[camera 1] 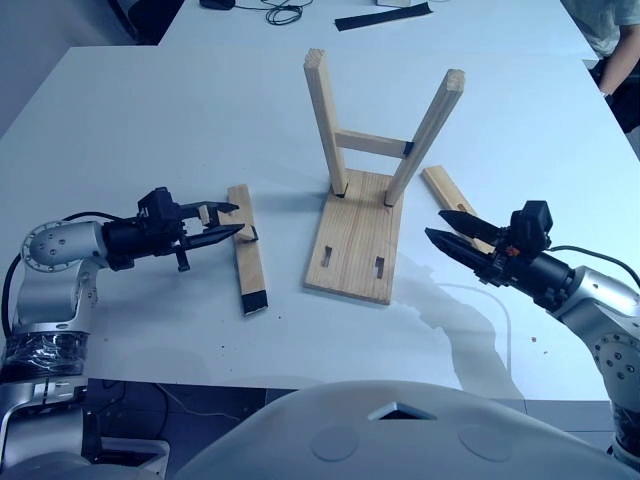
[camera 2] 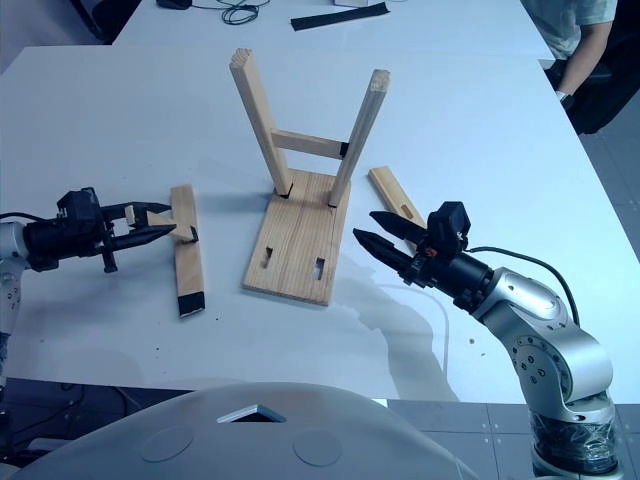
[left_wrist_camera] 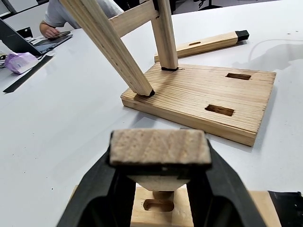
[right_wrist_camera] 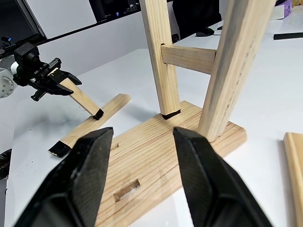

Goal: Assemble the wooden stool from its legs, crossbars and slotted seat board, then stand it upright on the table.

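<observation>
The slotted seat board [camera 1: 355, 240] is lying flat on the table [camera 1: 150, 120], carrying two upright legs [camera 1: 325, 120] joined by a crossbar [camera 1: 370, 143]. Its two near slots [camera 1: 380, 267] are standing empty. The left gripper [camera 1: 238, 219] is clenching a short crossbar [left_wrist_camera: 160, 146] that is touching a loose leg [camera 1: 246, 255] left of the board, while the right gripper [camera 1: 437, 223] is hovering released just right of the board, near a second loose leg [camera 1: 445, 190]

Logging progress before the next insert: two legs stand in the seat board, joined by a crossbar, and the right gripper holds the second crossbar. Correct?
One slip: the left gripper holds the second crossbar, as the left eye view shows; the right gripper is open and empty. Two legs do stand in the seat board, joined by a crossbar.
</observation>
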Available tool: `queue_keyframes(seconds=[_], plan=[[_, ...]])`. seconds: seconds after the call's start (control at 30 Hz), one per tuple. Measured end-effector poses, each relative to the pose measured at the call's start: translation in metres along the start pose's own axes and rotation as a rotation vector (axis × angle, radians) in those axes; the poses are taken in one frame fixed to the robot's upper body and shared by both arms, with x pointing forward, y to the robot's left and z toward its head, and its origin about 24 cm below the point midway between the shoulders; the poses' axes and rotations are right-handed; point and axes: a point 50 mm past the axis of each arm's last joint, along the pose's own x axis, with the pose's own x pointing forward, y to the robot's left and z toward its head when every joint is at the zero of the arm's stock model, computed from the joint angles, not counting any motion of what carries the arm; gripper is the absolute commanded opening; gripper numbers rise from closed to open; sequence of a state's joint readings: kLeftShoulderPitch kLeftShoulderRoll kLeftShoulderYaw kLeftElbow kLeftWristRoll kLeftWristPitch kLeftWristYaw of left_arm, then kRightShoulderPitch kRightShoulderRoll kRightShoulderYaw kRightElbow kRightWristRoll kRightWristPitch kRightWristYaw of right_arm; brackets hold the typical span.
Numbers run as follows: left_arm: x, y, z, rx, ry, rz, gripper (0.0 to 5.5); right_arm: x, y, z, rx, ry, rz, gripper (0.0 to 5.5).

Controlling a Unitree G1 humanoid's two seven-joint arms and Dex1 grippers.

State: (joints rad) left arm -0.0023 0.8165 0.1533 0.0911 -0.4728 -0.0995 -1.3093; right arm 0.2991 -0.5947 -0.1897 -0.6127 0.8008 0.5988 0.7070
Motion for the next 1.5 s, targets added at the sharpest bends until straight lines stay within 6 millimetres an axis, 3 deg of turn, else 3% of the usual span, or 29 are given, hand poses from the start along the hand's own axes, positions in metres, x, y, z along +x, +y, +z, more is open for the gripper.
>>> queue_keyframes(seconds=[0.47,1.07,1.5], plan=[[-0.001,0.019,0.022,0.075,0.030,-0.036,1.32,0.001,0.002,-0.004,0.000,0.012,-0.006,2.31],[-0.006,0.025,0.015,0.058,0.099,-0.117,1.32,-0.001,0.010,-0.014,0.034,0.012,-0.059,2.31],[-0.010,0.024,0.006,0.061,0.110,-0.111,1.32,0.002,0.007,-0.008,0.006,-0.002,-0.067,2.31]])
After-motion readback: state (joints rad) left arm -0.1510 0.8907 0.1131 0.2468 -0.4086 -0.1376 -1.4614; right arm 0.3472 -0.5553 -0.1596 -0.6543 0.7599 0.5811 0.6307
